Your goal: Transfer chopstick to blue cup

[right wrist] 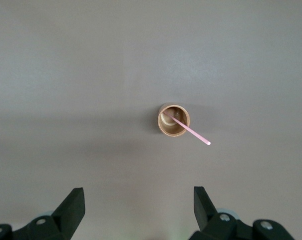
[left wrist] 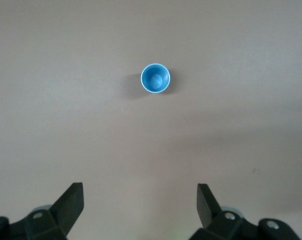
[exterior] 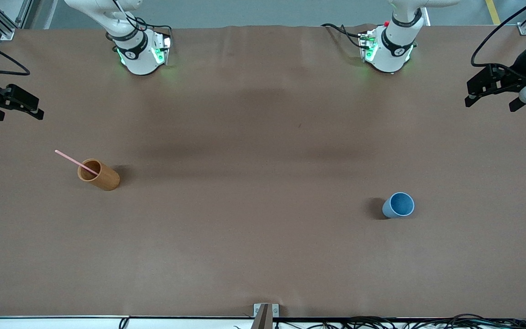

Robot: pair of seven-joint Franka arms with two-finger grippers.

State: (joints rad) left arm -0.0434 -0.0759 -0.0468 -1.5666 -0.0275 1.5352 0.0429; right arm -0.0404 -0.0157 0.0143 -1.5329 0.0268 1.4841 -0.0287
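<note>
A thin pink chopstick stands slanted in a tan cup toward the right arm's end of the table. The blue cup stands upright and empty toward the left arm's end. My right gripper is open and empty, high over the table's edge at its own end. In the right wrist view the right gripper looks down at the tan cup and the chopstick. My left gripper is open and empty, high at its own end. The left gripper looks down at the blue cup.
The brown table cover lies bare between the two cups. The arm bases stand along the table's edge farthest from the front camera. Cables lie along the edge nearest that camera.
</note>
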